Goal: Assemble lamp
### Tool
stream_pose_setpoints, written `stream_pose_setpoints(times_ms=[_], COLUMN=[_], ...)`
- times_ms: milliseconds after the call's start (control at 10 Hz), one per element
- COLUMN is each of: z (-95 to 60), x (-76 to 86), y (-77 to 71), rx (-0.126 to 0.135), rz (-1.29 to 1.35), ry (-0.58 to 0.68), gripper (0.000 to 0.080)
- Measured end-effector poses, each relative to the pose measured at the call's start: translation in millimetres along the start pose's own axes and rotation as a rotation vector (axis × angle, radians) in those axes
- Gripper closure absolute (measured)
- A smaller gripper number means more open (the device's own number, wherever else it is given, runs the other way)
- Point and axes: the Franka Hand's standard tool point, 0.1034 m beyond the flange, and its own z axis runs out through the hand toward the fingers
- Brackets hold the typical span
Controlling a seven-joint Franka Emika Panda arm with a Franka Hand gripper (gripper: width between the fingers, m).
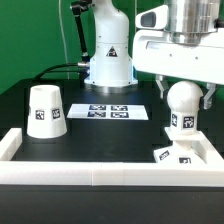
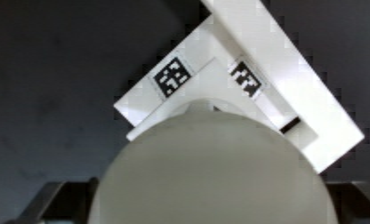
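Note:
The white ball-shaped bulb (image 1: pixel 181 105) with a tag on its neck stands in my gripper (image 1: pixel 184 88), which is shut on its round top. It sits upright on the flat square base (image 1: pixel 183 153), which lies in the near right corner inside the white rim. In the wrist view the bulb (image 2: pixel 208 170) fills the foreground, and the base (image 2: pixel 208 75) with its tags shows beyond it against the rim. The tapered shade (image 1: pixel 44 111) stands wide end down at the exterior view's left, well apart from the gripper.
A raised white rim (image 1: pixel 100 174) borders the black table along the front and sides. The marker board (image 1: pixel 113 111) lies flat in the middle, behind it the white robot base (image 1: pixel 108 55) with cables at the back.

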Motion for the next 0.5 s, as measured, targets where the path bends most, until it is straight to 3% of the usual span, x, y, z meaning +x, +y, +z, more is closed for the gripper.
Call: stream_pose_setpoints(times_ms=[500], z=[-0.9], x=[-2.9], y=[-1.1], rx=[0.036], rz=[0.523], ry=[-0.074], gripper=[0.022])
